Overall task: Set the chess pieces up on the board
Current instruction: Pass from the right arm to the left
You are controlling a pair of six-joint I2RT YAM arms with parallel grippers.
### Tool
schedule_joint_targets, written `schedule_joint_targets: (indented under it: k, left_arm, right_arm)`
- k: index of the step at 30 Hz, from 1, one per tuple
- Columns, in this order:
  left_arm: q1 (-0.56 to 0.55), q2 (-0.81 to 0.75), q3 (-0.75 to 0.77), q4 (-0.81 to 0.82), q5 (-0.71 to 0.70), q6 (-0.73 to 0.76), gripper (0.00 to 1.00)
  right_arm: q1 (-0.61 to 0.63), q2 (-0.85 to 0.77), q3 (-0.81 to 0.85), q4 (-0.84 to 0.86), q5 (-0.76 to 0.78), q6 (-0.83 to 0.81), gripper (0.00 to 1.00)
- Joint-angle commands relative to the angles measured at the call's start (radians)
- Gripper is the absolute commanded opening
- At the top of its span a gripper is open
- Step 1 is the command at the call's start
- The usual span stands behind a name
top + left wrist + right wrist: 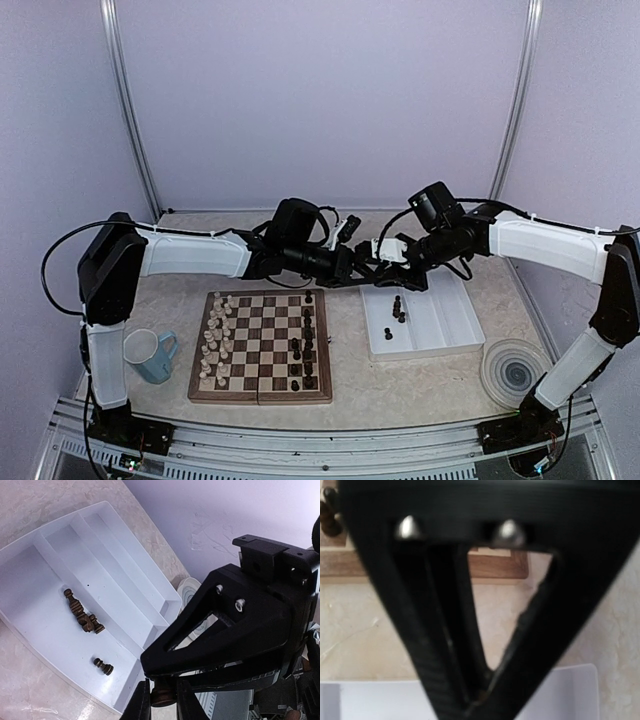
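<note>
Pinching a dark piece (162,694) by its base between the fingers (141,705) of the left hand (162,707), up in the air over the counter (350,385), between board (262,396) and tray (450,322). Meeting tip to tip there with the right hand (155,672), just above that piece; touching it or not, unclear. The right hand is slightly open and opening further, though there is only a blurred black frame filling its own wrist view, and only a side of it from the left wrist. On the board, pale pieces (212,340) lined up in the two left columns and dark pieces (297,348) standing along the right side, with gaps. In the tray's widest compartment, a tight cluster of more dark pieces, plus one alone nearer the end wall. Left of the board, a pale blue mug (150,355); right of the tray, a ringed disc (513,370), both on the counter.
</note>
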Motion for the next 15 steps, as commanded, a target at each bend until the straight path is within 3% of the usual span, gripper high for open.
schedule_joint_targets:
  k: [1, 4, 8, 11, 15]
  left_arm:
    - [-0.004, -0.01, -0.013, 0.06, 0.022, 0.018, 0.11]
    - [-0.005, -0.045, -0.064, 0.117, -0.005, 0.041, 0.11]
    - [-0.014, -0.143, -0.165, 0.225, -0.089, 0.099, 0.1]
    - [-0.017, -0.203, -0.249, 0.342, -0.134, 0.134, 0.1]
    - [-0.039, -0.284, -0.322, 0.437, -0.218, 0.219, 0.1]
  right_arm:
    - [0.01, -0.036, 0.034, 0.023, -0.011, 0.051, 0.29]
    - [-0.023, -0.047, 0.062, 0.018, -0.072, 0.101, 0.39]
    - [-0.138, -0.042, 0.144, -0.01, -0.306, 0.229, 0.45]
    - [-0.227, -0.016, 0.175, -0.001, -0.546, 0.359, 0.46]
    - [-0.258, 0.05, 0.183, 0.009, -0.773, 0.519, 0.45]
